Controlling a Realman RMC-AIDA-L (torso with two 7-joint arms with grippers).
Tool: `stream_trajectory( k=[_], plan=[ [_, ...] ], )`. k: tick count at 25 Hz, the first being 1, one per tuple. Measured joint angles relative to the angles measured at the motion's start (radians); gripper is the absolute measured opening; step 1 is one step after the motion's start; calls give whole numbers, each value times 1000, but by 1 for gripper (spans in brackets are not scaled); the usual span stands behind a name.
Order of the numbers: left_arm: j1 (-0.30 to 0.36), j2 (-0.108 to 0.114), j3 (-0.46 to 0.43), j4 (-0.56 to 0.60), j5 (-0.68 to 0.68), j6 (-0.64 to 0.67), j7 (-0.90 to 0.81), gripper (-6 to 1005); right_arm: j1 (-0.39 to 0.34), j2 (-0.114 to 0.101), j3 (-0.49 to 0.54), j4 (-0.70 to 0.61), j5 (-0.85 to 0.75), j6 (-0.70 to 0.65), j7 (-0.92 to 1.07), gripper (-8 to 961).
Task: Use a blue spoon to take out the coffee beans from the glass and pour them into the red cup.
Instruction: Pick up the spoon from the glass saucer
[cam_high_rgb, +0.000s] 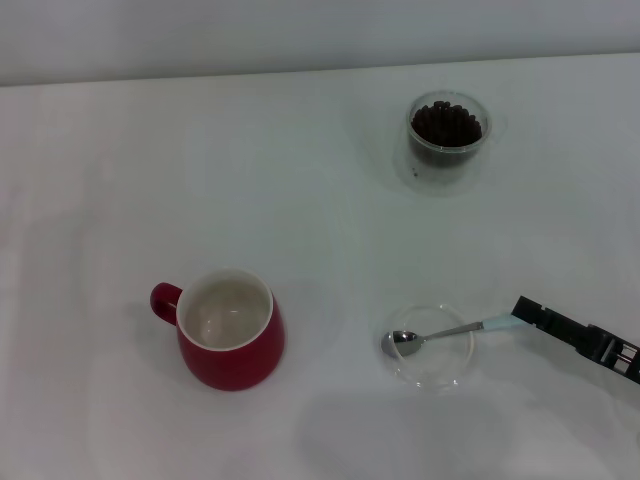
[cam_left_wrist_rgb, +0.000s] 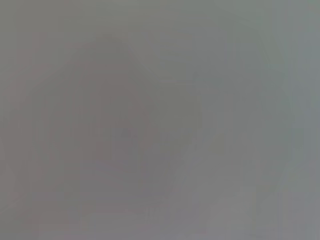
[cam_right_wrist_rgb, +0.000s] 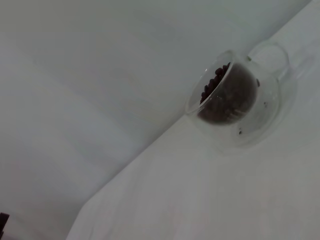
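The right hand (cam_high_rgb: 522, 309) meets the handle tip of the blue spoon (cam_high_rgb: 440, 335); whether it grips cannot be told. The spoon lies across a shallow glass dish (cam_high_rgb: 432, 372), long axis left-right, bowl toward the red cup (cam_high_rgb: 230, 330). A tip-end hold could let it swivel before reaching the glass (cam_high_rgb: 446, 135) of coffee beans (cam_high_rgb: 446, 123)

I work at a plain staged test bench, lab-like: a bare white table (cam_high_rgb: 300, 200) against a blank pale wall (cam_high_rgb: 300, 30), no household clutter.
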Motion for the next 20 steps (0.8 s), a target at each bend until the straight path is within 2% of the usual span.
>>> stream_trajectory(
  k=[6, 16, 20],
  plan=[
    [-5, 0, 0, -9, 0, -1, 0, 891, 2, 0, -6, -9, -2, 1, 6, 795],
    [-11, 0, -1, -13, -2, -1, 0, 891, 12, 0, -8, -11, -16, 3, 14, 626],
    [-11, 0, -2, -13, -3, 0, 0, 891, 14, 0, -9, -11, -22, 7, 24, 592]
  ],
)
